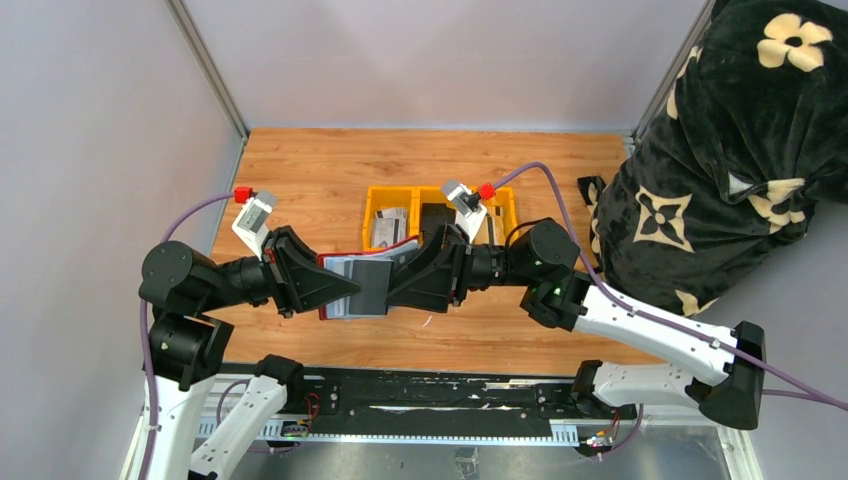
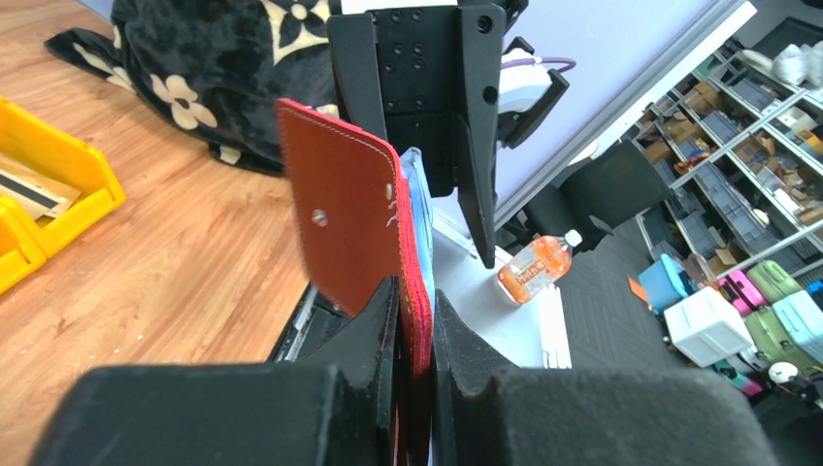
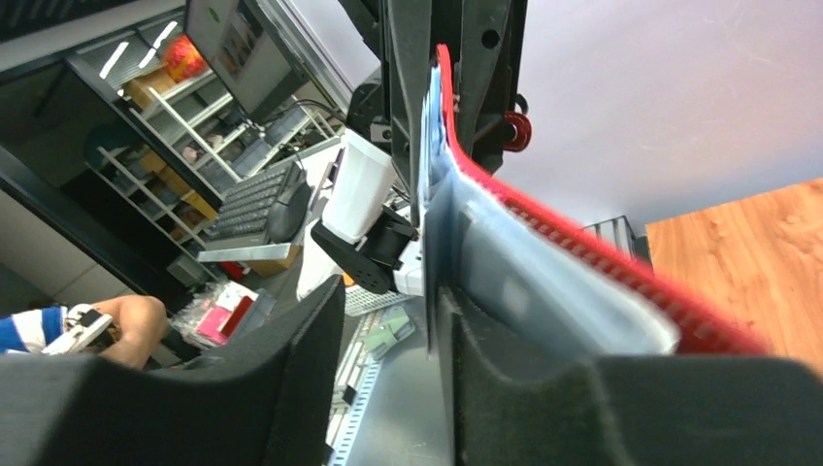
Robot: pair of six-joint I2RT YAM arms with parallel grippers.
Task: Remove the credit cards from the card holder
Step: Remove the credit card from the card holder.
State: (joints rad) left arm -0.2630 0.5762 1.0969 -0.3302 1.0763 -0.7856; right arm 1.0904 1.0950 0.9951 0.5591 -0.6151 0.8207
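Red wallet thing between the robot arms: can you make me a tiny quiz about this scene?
1. True or false: a gripper holds the flat dark-red leather card holder.
2. What clamps its red edge? A. the left gripper B. a person's hand C. nothing
3. Fill in: the open plastic bins are coloured ___.
Key: 1 true; 2 A; 3 yellow.

Stitched matt leather card holder (image 2: 345, 214), wood-grain table (image 1: 300, 160), glossy yellow plastic bins (image 2: 63, 170)

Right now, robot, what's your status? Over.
Left gripper shut on card holder. Right gripper open, jaws around its inner edge. Some credit cards already in yellow bin. Nothing blocking.
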